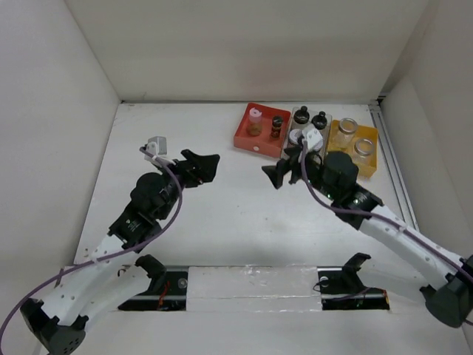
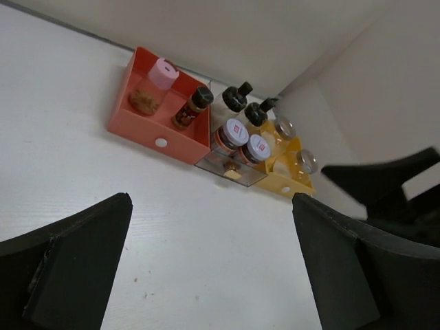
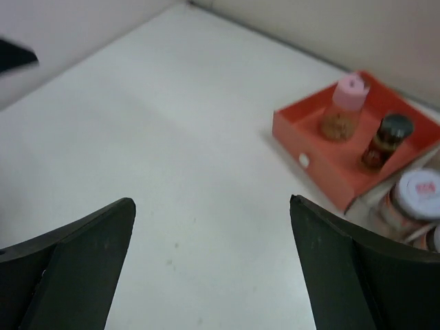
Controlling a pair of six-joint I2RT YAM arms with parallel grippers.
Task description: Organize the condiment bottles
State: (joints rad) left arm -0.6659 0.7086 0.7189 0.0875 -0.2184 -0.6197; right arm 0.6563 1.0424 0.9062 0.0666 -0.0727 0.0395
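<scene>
All the bottles stand in three trays at the back right. The pink-capped bottle (image 1: pixel 254 120) and one black-capped bottle (image 1: pixel 276 126) are in the red tray (image 1: pixel 246 139). Two black-capped bottles (image 1: pixel 301 115) and two short jars (image 1: pixel 295 137) are in the clear tray (image 1: pixel 293 119). Two clear glass jars (image 1: pixel 346 127) are in the yellow tray (image 1: pixel 372 159). My left gripper (image 1: pixel 203 166) is open and empty over bare table, left of the trays. My right gripper (image 1: pixel 279 174) is open and empty, just in front of the red tray. The left wrist view shows the pink-capped bottle (image 2: pixel 162 74) and short jars (image 2: pixel 232 135); the right wrist view shows the pink-capped bottle (image 3: pixel 345 106).
White walls close the table in on the left, back and right. A metal rail (image 1: pixel 392 159) runs along the right side past the yellow tray. The two grippers face each other across bare white table (image 1: pixel 236 200). The right gripper's dark fingers (image 2: pixel 385 180) show in the left wrist view.
</scene>
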